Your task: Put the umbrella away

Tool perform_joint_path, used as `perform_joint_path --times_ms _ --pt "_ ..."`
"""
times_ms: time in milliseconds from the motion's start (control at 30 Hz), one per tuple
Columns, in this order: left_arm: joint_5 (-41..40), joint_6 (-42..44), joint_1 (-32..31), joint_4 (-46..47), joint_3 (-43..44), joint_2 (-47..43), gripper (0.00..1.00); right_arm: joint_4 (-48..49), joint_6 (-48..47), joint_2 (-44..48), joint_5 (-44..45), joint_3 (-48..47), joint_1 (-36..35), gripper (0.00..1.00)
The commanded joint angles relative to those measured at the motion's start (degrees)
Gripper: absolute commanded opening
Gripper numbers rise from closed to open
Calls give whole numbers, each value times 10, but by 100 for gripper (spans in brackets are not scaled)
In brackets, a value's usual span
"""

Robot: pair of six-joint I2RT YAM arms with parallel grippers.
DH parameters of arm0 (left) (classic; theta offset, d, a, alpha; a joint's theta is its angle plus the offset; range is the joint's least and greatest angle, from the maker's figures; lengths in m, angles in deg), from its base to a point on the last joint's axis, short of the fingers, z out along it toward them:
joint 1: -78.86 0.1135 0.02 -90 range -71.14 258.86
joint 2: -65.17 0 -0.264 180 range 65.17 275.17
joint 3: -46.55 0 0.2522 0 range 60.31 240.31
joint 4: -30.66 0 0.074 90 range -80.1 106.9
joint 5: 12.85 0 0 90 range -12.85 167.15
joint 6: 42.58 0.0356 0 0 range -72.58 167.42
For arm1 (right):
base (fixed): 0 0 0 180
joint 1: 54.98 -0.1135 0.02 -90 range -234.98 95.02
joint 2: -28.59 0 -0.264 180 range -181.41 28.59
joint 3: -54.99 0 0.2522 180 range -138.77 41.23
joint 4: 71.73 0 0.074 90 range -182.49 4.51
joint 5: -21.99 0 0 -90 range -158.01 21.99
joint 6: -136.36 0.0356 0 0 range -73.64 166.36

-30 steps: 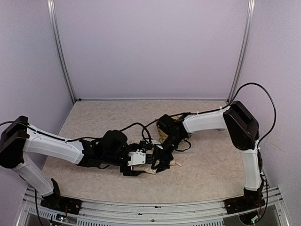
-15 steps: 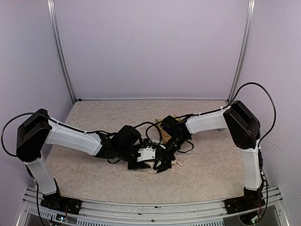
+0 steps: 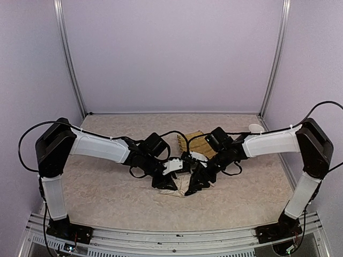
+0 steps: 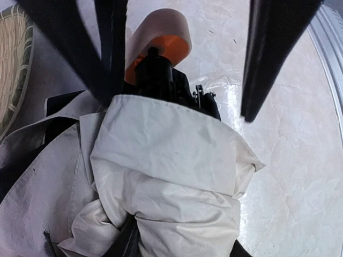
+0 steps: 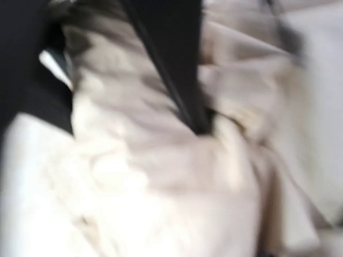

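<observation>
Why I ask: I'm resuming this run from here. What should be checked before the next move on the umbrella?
1. Umbrella folded into a bundle: ok, the cream fabric is bunched up on the table.
2. Left gripper has a grip: most likely ok, its fingers have stopped partly closed, with the bundle's handle end between them.
3. Right gripper has a grip: cannot tell, its wrist view is a blur of fabric.
4. Tan strap free of the fingers: cannot tell, it sits right beside one finger.
5. Woven basket unobstructed: not ok, both arms cross in front of it in the top view.
</observation>
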Motion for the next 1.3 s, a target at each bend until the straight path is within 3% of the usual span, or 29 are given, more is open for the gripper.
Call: perform_joint_path --times_ms 0,167,300,433,500,767,933,1000,1133,1267 --pt "53 -73 25 -185 -9 85 35 79 17 94 68 58 -8 68" --pt "116 -87 40 -209 0 102 34 172 2 182 155 136 -38 68" --pt "139 -90 50 -226 14 111 34 261 -100 218 247 193 -117 71" --pt "161 -84 53 -251 31 126 34 292 -208 179 330 200 -180 77" --pt "161 -83 53 -259 33 133 34 281 -222 142 366 175 -190 98" --pt "168 -77 54 -269 33 141 34 236 -267 31 422 118 -198 98" --pt "168 -70 54 -272 34 142 35 198 -257 -18 437 85 -198 84" --pt "168 -70 54 -270 36 144 35 187 -245 -27 422 76 -199 73" --pt "164 -75 57 -258 36 141 35 177 -235 -20 395 77 -201 41" --pt "152 -91 69 -227 33 126 43 159 -222 -8 367 81 -201 26"
